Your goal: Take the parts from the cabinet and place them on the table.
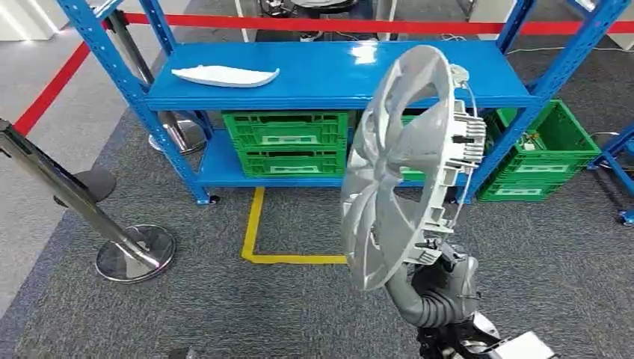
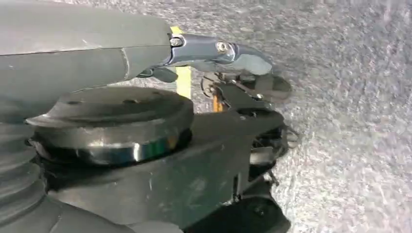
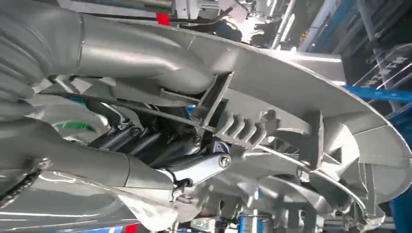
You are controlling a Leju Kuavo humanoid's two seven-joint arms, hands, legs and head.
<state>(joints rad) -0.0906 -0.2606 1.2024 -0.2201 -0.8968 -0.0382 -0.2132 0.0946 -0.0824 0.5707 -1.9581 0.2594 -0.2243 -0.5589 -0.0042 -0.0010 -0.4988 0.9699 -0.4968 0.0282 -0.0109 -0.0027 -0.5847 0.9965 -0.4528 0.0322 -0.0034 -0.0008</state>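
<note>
A large silver wheel cover (image 1: 396, 164) stands upright on its edge in front of me, its spoked face turned to the left. My right hand (image 1: 437, 288) grips it by the lower rim. In the right wrist view the dark fingers (image 3: 145, 141) lie inside the ribbed back of the wheel cover (image 3: 301, 82), with the thumb over its rim. A white curved part (image 1: 224, 75) lies on the top board of the blue cabinet (image 1: 336, 75). My left hand (image 2: 145, 53) hangs over the grey carpet, thumb stretched out, holding nothing.
Green crates (image 1: 288, 142) fill the cabinet's lower shelf, and another green crate (image 1: 534, 153) stands on the floor at the right. A chrome stanchion (image 1: 134, 254) leans in at the left. Yellow tape (image 1: 254, 224) marks the carpet before the cabinet; a red barrier tape (image 1: 336, 25) runs behind.
</note>
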